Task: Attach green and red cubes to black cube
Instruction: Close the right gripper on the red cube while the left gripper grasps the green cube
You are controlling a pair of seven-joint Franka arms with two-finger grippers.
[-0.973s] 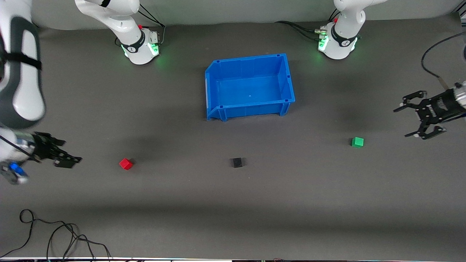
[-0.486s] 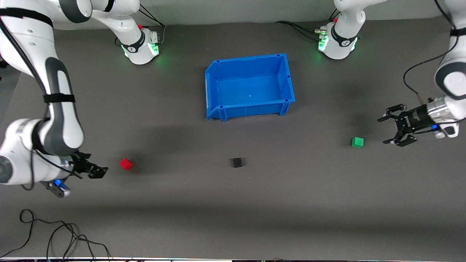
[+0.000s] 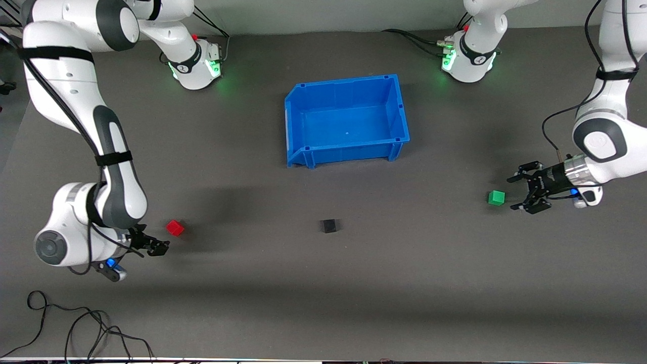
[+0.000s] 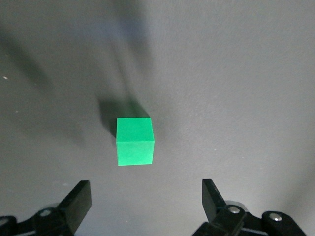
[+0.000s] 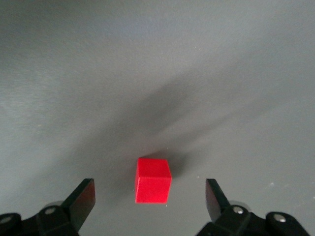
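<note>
1. Big picture first: the blue bin (image 3: 347, 120) sits mid-table toward the robots' edge and plays no part here, so steer clear of it. All three cubes lie in a rough row across the tabletop (image 3: 323, 283), nearer the front camera than the bin.

2. The right gripper (image 3: 160, 246) is low, just beside the red cube (image 3: 175, 227) at the right arm's end of the tabletop. Its fingers are spread wide and hold nothing. In the right wrist view the red cube (image 5: 153, 180) sits between the two fingers (image 5: 81, 197) but not yet down in the gap, so I'd nudge forward and drop until the pads straddle it squarely, then close.

3. The left gripper (image 3: 520, 193) is also wide open and empty, just beside the green cube (image 3: 496, 197) at the left arm's end. In the left wrist view the green cube (image 4: 135, 141) sits a bit off-centre toward one finger (image 4: 78, 202), so centre it before closing or you'll probably spin it.

4. The black cube (image 3: 329, 225) sits alone in the middle, well apart from both, nothing attached yet. Bring each cube in flat, face to face.

5. Versus a second ago: both arms have swung in from the table's ends and come down close to their cubes. The jaws are equally wide, and no cube or the bin has moved.
</note>
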